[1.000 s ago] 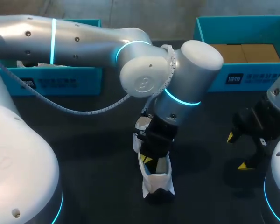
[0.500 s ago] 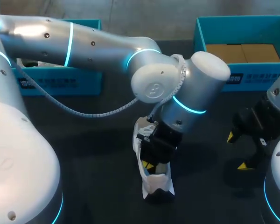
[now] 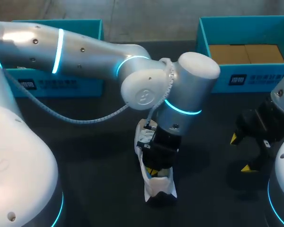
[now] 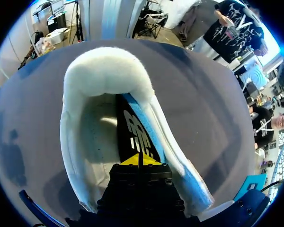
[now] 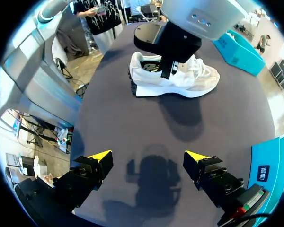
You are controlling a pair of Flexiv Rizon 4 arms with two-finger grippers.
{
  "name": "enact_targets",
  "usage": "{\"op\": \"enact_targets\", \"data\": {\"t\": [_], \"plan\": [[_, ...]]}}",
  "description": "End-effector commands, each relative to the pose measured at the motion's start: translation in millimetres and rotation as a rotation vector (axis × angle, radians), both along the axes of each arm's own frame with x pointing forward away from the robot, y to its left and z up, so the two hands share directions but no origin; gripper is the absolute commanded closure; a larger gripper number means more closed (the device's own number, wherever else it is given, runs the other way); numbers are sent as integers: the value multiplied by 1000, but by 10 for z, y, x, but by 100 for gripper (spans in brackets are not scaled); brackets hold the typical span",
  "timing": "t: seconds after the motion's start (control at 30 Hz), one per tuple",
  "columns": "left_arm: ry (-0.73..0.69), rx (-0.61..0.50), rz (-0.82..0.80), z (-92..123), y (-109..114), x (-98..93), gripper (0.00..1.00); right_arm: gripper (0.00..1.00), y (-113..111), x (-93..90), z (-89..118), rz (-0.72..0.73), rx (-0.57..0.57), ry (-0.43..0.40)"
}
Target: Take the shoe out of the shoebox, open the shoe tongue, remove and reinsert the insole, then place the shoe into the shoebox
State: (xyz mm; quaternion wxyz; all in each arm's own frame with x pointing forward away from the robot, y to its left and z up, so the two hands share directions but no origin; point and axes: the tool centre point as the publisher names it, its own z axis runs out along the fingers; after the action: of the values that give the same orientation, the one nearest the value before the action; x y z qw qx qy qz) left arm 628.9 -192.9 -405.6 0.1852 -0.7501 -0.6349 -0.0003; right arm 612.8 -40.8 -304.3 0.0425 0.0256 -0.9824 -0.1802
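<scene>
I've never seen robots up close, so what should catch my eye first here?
The big silver left arm stretches to the middle of the table, its pincer shut on the dark insole inside a white shoe. At the right, the other pincer hangs open above the table. Two teal boxes stand at the back.

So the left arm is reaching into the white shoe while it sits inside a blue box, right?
Not in the box: the head view shows the white shoe on the dark table, outside both blue boxes. The left gripper does reach into it, shut on the insole.
</scene>
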Motion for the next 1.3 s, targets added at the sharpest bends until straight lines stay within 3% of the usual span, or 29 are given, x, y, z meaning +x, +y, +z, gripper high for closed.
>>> {"op": "enact_targets", "data": {"t": [0.03, 0.3, 0.5, 0.83, 1.0, 1.3], "plan": [[-18, -118, 51, -8, 187, -53, 100, 0, 6, -8, -6, -1, -2, -2], [-59, -225, 113, 191, 189, -81, 100, 0, 6, -8, -6, -1, -2, -2], [-75, -306, 139, 160, 127, -93, 100, 0, 6, -8, -6, -1, -2, -2], [-8, -387, 23, 429, -13, 120, 100, 0, 6, -8, -6, -1, -2, -2], [60, -379, -40, 578, -72, 162, 100, 0, 6, -8, -6, -1, -2, -2], [121, -307, -171, 550, -145, -10, 100, 0, 6, -8, -6, -1, -2, -2]]}}
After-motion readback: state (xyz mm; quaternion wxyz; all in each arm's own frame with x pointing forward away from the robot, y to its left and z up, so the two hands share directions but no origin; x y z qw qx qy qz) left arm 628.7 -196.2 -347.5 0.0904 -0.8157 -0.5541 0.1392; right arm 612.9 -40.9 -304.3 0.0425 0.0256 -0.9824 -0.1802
